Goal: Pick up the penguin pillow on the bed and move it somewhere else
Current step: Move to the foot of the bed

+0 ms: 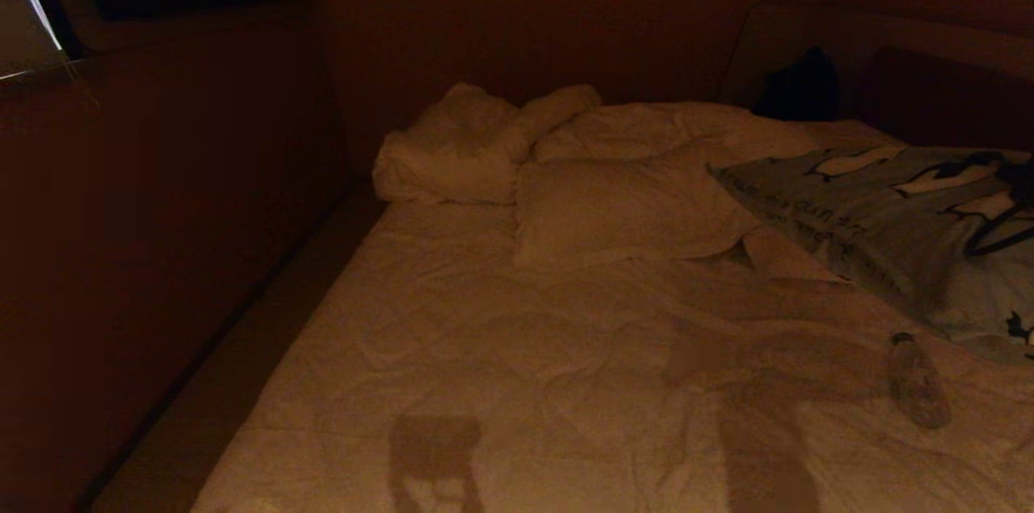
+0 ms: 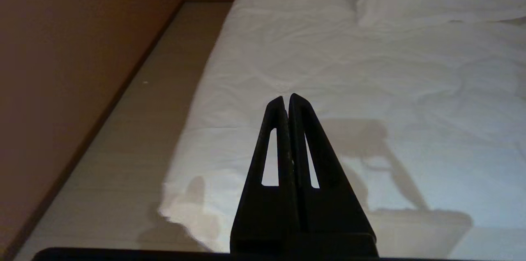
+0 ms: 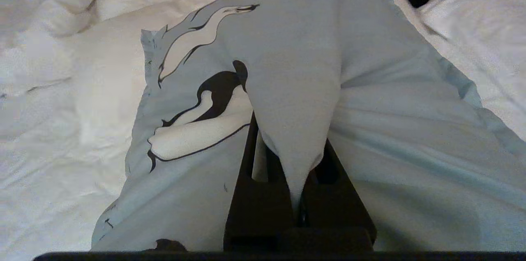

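Penguin pillow (image 3: 390,129) bunches in my right hand (image 3: 298,195), pinched tight over the rumpled bed (image 1: 501,359) beside a dim wall (image 1: 161,214), my left hand (image 2: 286,102) pressed together.

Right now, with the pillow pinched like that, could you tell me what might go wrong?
The right gripper is shut on only a narrow fold of the penguin pillow, so the fabric may slip out when lifted. A clear bottle lies on the bed just below the pillow; dragging the pillow could knock it off.
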Tool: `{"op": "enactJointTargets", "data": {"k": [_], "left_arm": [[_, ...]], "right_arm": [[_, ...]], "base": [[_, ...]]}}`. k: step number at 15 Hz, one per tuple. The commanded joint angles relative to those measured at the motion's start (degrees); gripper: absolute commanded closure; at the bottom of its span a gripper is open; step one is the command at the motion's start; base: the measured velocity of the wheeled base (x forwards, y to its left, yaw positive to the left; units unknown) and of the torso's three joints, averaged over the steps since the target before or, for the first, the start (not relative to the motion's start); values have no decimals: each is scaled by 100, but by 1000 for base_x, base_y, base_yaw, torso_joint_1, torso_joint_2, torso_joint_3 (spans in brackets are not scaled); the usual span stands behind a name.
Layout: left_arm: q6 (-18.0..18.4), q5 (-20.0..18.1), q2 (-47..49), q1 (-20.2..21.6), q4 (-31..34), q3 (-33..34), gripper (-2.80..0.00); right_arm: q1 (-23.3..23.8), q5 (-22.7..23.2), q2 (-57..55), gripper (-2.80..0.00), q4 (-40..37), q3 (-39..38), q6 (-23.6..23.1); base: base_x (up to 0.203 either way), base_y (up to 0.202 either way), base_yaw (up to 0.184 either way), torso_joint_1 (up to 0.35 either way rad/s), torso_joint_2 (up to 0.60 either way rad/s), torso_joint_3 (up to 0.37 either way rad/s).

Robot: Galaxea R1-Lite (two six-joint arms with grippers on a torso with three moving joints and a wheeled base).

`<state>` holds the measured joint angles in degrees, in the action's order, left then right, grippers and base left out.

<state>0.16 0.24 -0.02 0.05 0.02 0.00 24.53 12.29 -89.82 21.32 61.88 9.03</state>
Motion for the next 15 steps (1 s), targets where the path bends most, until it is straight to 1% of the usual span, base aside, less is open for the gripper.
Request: {"op": "enactJointTargets", "data": {"k": [1, 6, 11, 13, 15], "left_arm": [[2, 2, 2, 4, -2, 0, 0], [2, 2, -6, 4, -2, 0, 0], [2, 2, -2, -3, -2, 0, 0], [2, 2, 2, 4, -2, 0, 0], [2, 2, 2, 3, -2, 0, 0]], "right_arm": [[-1, 10, -9, 0, 12, 0, 2], [-172, 3, -8, 0, 4, -9, -6], [-733, -81, -8, 0, -10, -80, 13], [-1026, -276, -57, 0, -22, -94, 12], [-1438, -600, -178, 0, -23, -105, 18]], "base": [[0, 197, -3, 7, 4, 2], [0, 194, -1, 1, 1, 2], [0, 196, 0, 3, 0, 3], [0, 193, 0, 3, -1, 2], [0, 196, -1, 3, 5, 2]]}}
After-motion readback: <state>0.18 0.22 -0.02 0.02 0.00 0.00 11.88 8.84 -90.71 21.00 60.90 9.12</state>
